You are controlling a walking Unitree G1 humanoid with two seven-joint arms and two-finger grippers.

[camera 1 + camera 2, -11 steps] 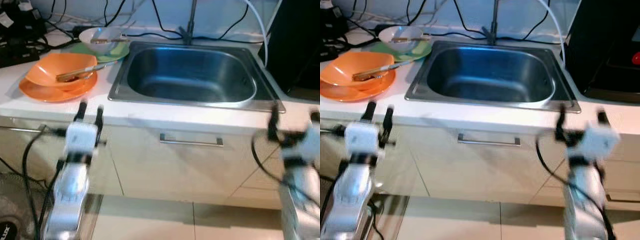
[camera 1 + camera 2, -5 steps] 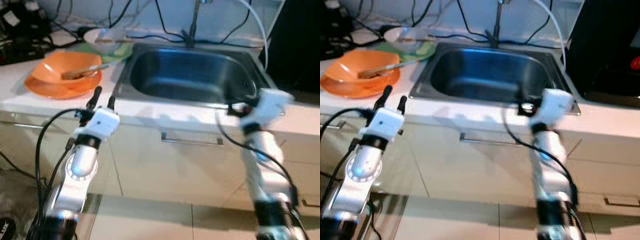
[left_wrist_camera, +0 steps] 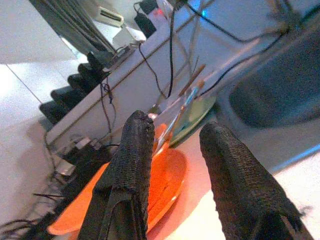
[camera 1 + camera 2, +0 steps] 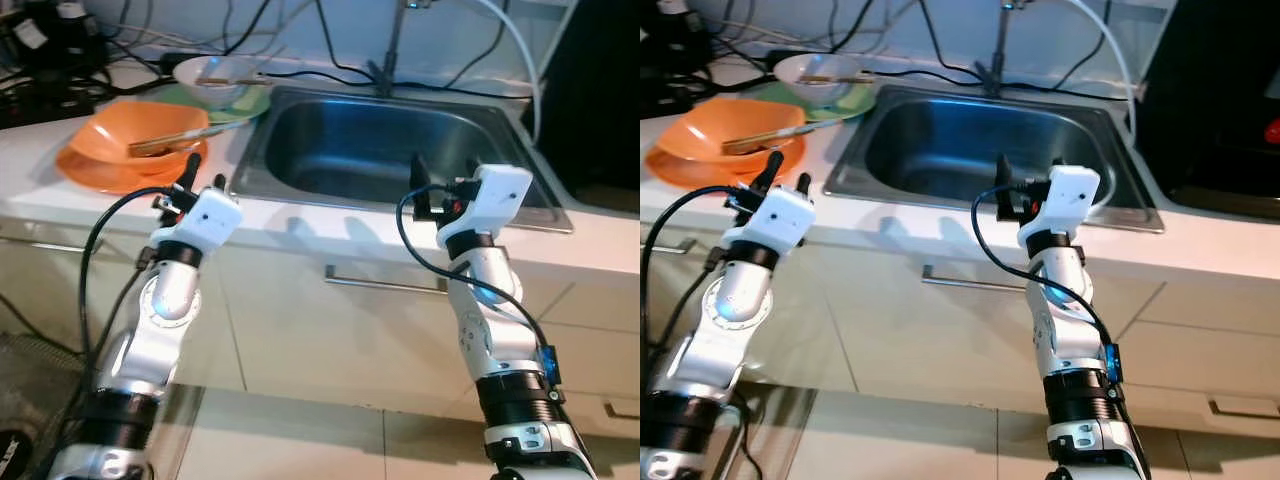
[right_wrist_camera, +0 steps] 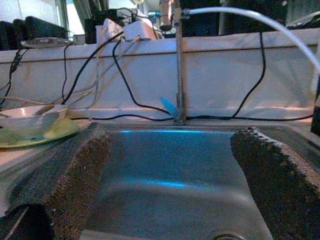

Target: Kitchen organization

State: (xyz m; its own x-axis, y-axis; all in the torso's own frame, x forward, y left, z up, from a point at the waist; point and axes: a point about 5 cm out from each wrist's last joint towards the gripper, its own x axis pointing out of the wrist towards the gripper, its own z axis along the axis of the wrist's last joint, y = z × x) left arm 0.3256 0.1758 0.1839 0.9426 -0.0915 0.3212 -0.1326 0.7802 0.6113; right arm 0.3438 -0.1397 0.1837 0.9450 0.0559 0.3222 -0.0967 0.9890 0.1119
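Note:
An orange bowl [image 4: 130,135] sits on an orange plate [image 4: 100,172] at the counter's left, with wooden utensils [image 4: 168,142] lying across it. Behind them a white bowl [image 4: 212,80] rests on a green plate [image 4: 240,103]. The steel sink [image 4: 385,150] is empty. My left gripper [image 4: 203,178] is open at the counter's front edge, just right of the orange plate [image 3: 167,182], holding nothing. My right gripper [image 4: 428,192] stands open over the sink's front rim, facing the basin [image 5: 170,170], fingers [image 5: 70,170] wide apart.
A faucet [image 5: 178,65] and white hose [image 5: 250,20] stand behind the sink. Black cables [image 4: 300,72] run along the back wall, with power strips [image 4: 40,50] at far left. A black appliance [image 4: 1220,100] stands right of the sink. A drawer handle [image 4: 385,283] is below the counter.
Both arms have moved forward. The right gripper swung left and forward to the sink's front rim. The left gripper moved to the counter edge beside the orange plate.

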